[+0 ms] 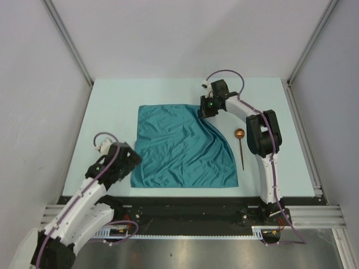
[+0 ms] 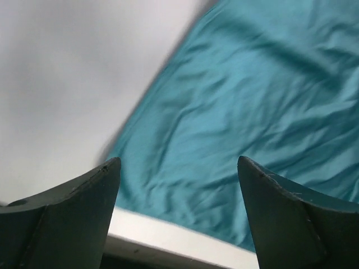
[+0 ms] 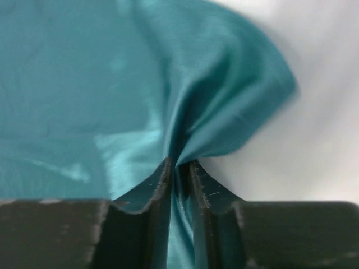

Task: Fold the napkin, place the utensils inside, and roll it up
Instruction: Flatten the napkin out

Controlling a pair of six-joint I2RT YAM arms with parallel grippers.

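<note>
The teal napkin lies spread on the table, its far right corner lifted and bunched. My right gripper is shut on that corner; the right wrist view shows the napkin pinched between the two fingers. My left gripper hovers at the napkin's near left edge, open, with nothing between its fingers; below them lies the napkin. The spoon, copper bowl and thin dark handle, lies on the table just right of the napkin.
The table is pale, with grey walls on three sides. A metal rail runs along its right edge. The table's near edge shows just below the left fingers.
</note>
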